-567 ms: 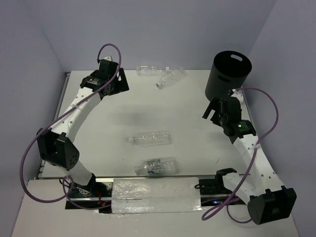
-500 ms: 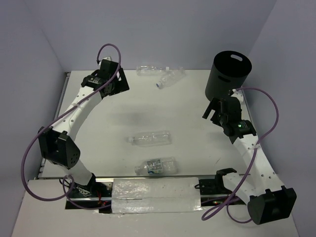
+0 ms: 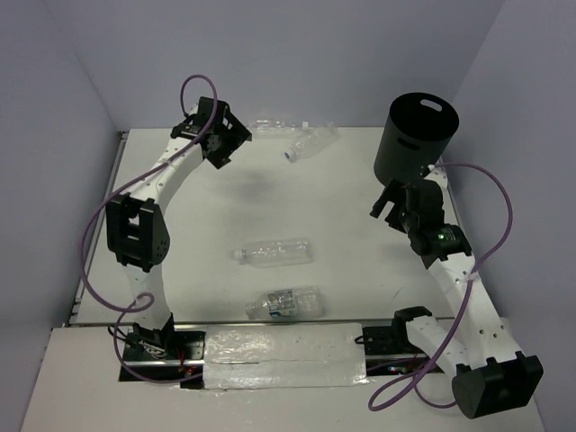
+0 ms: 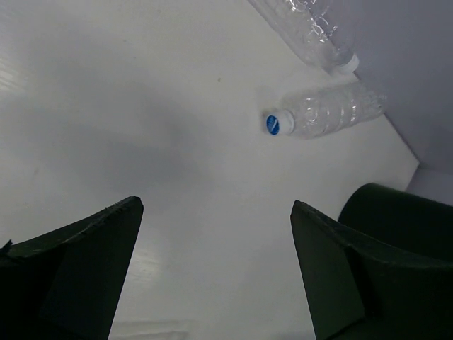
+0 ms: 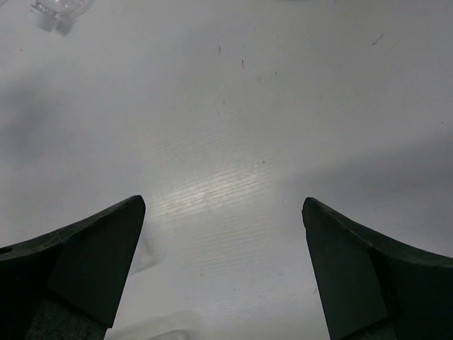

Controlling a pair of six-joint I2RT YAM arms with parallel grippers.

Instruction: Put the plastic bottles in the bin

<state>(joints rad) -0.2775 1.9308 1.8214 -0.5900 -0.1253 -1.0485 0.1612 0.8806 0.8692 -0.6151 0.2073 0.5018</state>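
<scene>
So the right end effector (image 5: pixel 223 204) is spread wide with nothing between its dark fingers (image 5: pixel 85 262), which sit down at 7 and 5 o'clock. Mostly white bench (image 5: pixel 233 92) under it, with a few tiny specks and a glare patch mid-frame. A bit of a clear plastic bottle (image 5: pixel 62 8) peeks in at 11 o'clock.

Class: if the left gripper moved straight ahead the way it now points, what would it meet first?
Probably the bare table, short of the nearest bottle; depth is unclear.
</scene>
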